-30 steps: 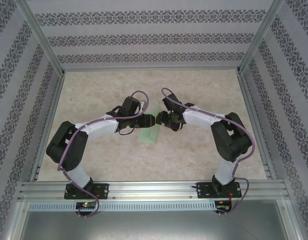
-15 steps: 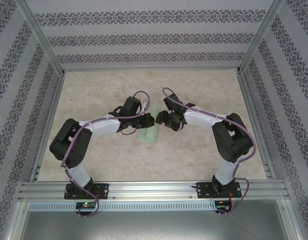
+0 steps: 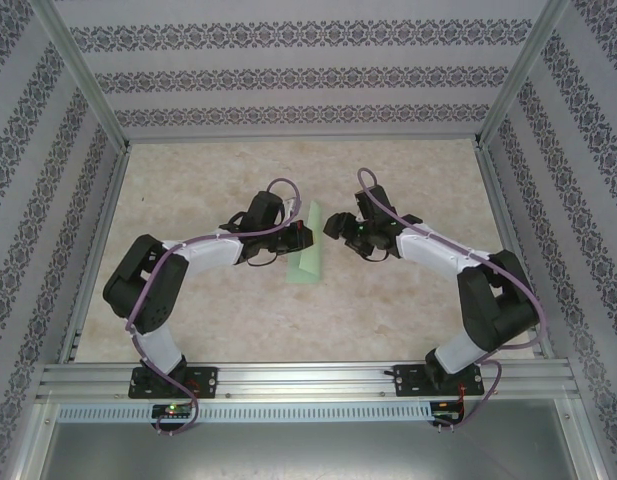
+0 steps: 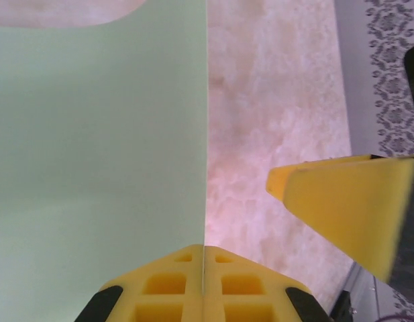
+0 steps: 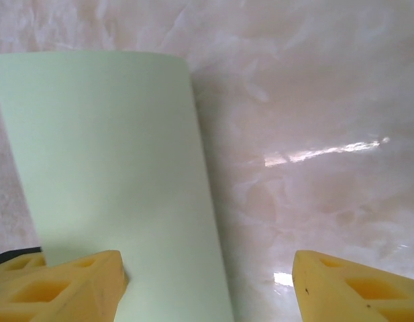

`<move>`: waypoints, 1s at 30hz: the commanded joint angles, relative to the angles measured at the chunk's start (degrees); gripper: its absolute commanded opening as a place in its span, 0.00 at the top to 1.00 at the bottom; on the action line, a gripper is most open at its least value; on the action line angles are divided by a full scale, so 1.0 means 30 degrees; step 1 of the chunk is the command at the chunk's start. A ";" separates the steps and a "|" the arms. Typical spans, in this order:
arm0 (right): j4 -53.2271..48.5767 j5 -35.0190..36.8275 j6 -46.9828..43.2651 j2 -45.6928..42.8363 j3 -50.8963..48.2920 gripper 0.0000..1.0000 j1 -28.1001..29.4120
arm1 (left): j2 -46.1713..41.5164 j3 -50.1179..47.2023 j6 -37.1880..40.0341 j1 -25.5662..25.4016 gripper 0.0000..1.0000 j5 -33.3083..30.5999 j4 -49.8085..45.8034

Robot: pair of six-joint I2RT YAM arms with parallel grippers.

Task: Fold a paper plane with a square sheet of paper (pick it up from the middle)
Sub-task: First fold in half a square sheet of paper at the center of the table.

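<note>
**Legible markings: none recorded**

No text, label, brand, number or sign could be read in any of the three views. The printed bands on the walls [image 3: 288,78] were repeating ornament, not lettering.
</note>
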 commanded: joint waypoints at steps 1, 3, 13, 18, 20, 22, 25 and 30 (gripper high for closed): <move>-0.0085 -0.0254 -0.0128 0.1271 0.1331 0.32 0.0664 | 0.0074 -0.0304 0.0186 -0.0106 0.97 -0.1326 -0.0543; -0.0173 0.0103 -0.0162 0.1736 0.1627 0.32 0.0831 | -0.0015 -0.0462 0.0209 -0.0106 0.96 -0.1620 -0.0567; -0.0402 -0.0582 -0.0539 0.4228 0.2739 0.35 0.1070 | 0.0383 -0.0015 0.1144 -0.0106 0.89 -0.1877 -0.1593; -0.0764 -0.0190 -0.0649 0.4627 0.2896 0.35 0.1329 | 0.0179 0.0009 0.1339 -0.0092 0.82 -0.1897 -0.1776; -0.0977 -0.0133 -0.0708 0.4892 0.3075 0.35 0.1359 | 0.0020 -0.0012 0.1456 -0.0108 0.78 -0.2048 -0.2018; -0.0899 -0.0221 -0.0643 0.5118 0.3105 0.36 0.1403 | -0.0127 -0.0057 0.1601 -0.0092 0.77 -0.1978 -0.2090; -0.0578 -0.0303 -0.0497 0.5250 0.3100 0.35 0.1429 | -0.0685 0.0051 0.1943 -0.0092 0.64 -0.2461 -0.2832; -0.0504 -0.0199 -0.0273 0.5492 0.3347 0.35 0.1450 | -0.2266 -0.0467 0.1992 -0.0098 0.51 -0.3739 -0.3390</move>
